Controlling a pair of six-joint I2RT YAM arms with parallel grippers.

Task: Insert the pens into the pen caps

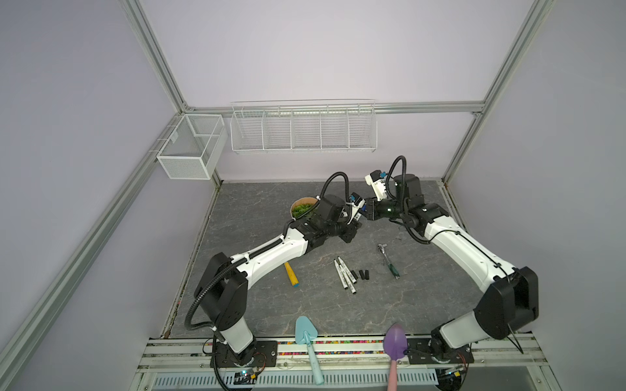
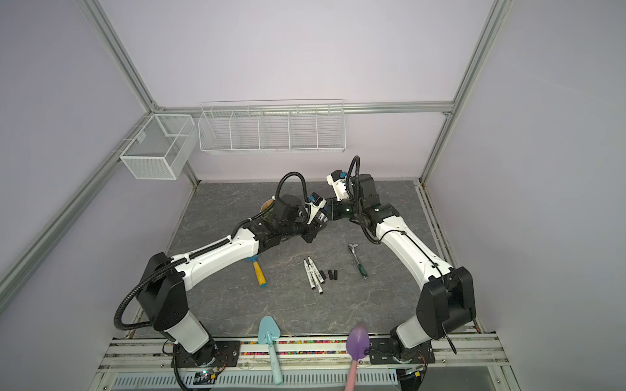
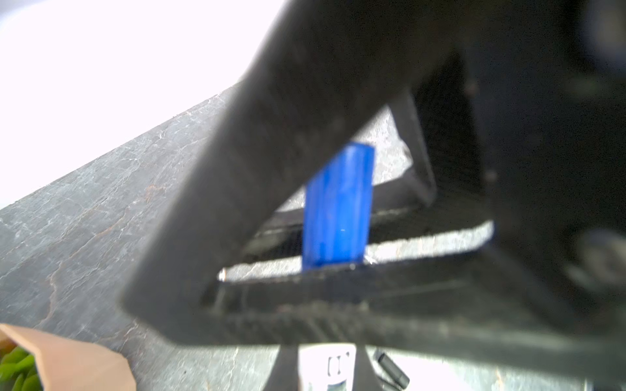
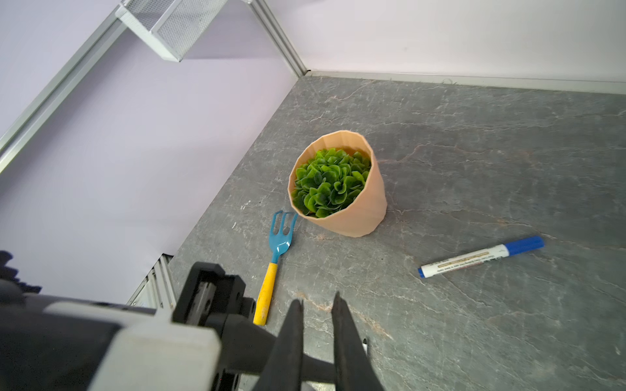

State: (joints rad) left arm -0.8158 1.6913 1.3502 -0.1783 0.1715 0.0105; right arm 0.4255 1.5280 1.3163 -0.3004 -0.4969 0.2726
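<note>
My two grippers meet above the middle back of the table. The left gripper is shut on a white pen. The right gripper is shut on a blue pen cap, which shows between its fingers in the left wrist view, in line with the pen. Whether the pen's tip is inside the cap is hidden. Three uncapped pens lie side by side with three black pen caps just to their right. A blue-capped pen lies apart on the table.
A green-handled ratchet lies right of the caps. A potted plant and a yellow-handled fork sit left. Teal and purple shovels rest at the front edge. Wire baskets hang on the back wall.
</note>
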